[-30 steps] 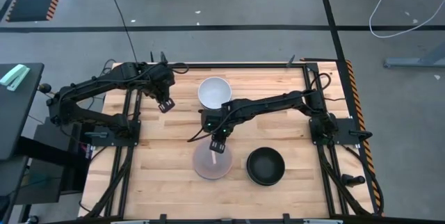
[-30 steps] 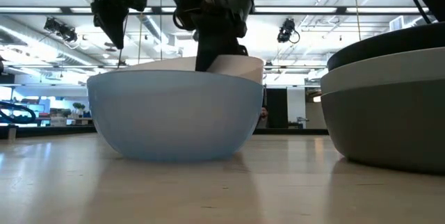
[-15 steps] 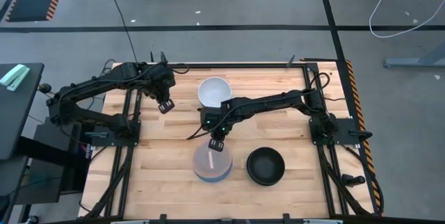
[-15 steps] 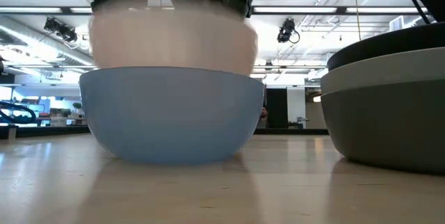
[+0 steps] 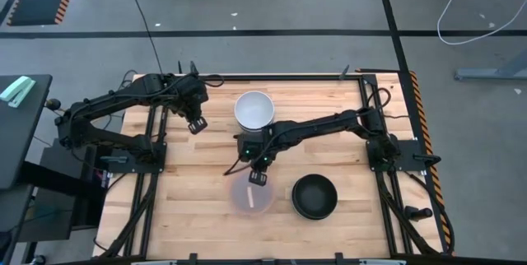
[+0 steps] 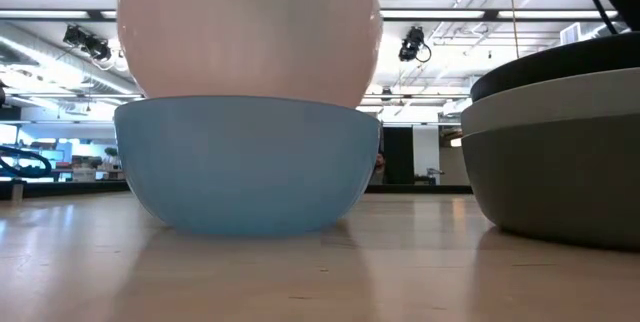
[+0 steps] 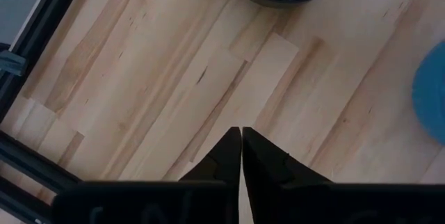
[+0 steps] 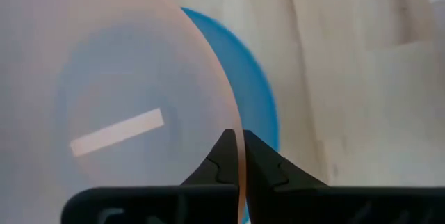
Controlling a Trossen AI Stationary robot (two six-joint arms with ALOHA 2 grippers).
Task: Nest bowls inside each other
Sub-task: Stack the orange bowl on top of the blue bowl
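Observation:
A translucent salmon-pink bowl (image 6: 250,32) hangs over the blue bowl (image 6: 245,167), which stands on the table near the front edge. The pink bowl's lower part dips behind the blue rim. My right gripper (image 5: 260,178) is shut on the pink bowl (image 5: 250,197). In the right wrist view the blue bowl (image 8: 259,88) shows beneath the pink one (image 8: 118,92). My left gripper (image 5: 196,125) hovers shut and empty at the far left of the table, near a white-topped stack of bowls (image 5: 254,110). My right gripper pinches the pink bowl's rim (image 8: 235,116) on its far side, one finger inside the bowl and one outside. The fingers come from above, pointing down. The bowl hangs upright; whether its bottom touches the blue bowl I cannot tell.
A stack of bowls with a black one on top (image 5: 314,197) stands right of the blue bowl. In the low view it shows as black, white and grey layers (image 6: 560,152). The left wrist view shows bare wood below my left gripper (image 7: 241,132).
My right gripper has shut on the pink bowl's rim. The pink bowl, which lay tilted inside the blue bowl, has been raised upright above it. The blue bowl has stayed where it was.

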